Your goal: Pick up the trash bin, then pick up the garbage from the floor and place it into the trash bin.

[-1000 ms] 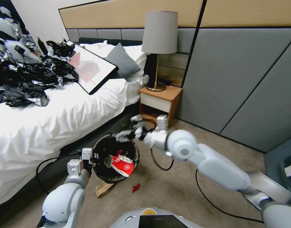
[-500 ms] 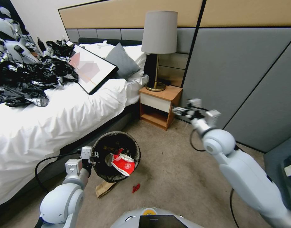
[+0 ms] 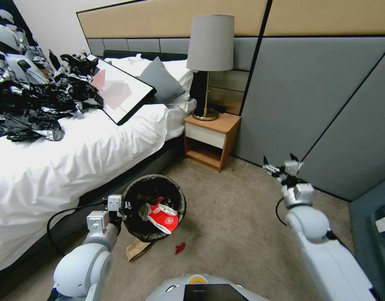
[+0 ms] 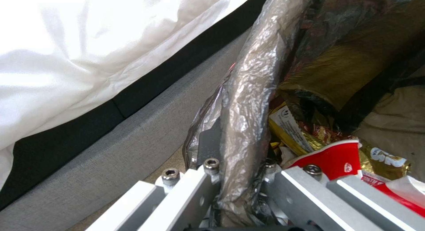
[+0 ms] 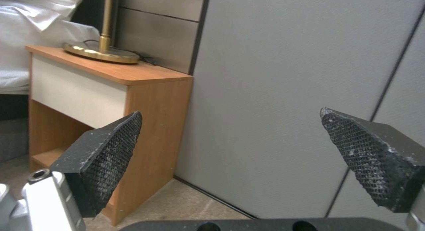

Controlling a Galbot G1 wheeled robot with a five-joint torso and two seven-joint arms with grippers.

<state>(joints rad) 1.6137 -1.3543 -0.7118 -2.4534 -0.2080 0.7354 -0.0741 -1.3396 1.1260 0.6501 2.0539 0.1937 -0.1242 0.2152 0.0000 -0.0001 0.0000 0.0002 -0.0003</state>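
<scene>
The trash bin (image 3: 155, 177) is tilted, its black-lined mouth facing me, beside the bed. My left gripper (image 3: 124, 208) is shut on the bin's rim; the left wrist view shows its jaws (image 4: 239, 166) clamping the crinkled liner rim (image 4: 250, 91). Inside the bin lie a red-and-white packet (image 3: 163, 217) (image 4: 336, 158) and yellow wrappers (image 4: 292, 128). Garbage on the carpet: a flattened brown paper bag (image 3: 138, 249) under the bin's edge and a red scrap (image 3: 180, 248). My right gripper (image 3: 279, 164) (image 5: 239, 151) is open and holds nothing, raised before the grey wall panel, far right of the bin.
The bed (image 3: 75, 159) with white sheets, shiny black bags (image 3: 33, 104) and a framed picture (image 3: 121, 92) runs along the left. A wooden nightstand (image 3: 213, 138) (image 5: 111, 88) with a lamp (image 3: 210, 46) stands ahead. Grey wall panels (image 3: 318, 104) close the right. Carpet (image 3: 234, 225) lies between.
My right arm has swung from above the bin's mouth away to the right, and it now stands near the wall panel. The left gripper and bin have not moved.
</scene>
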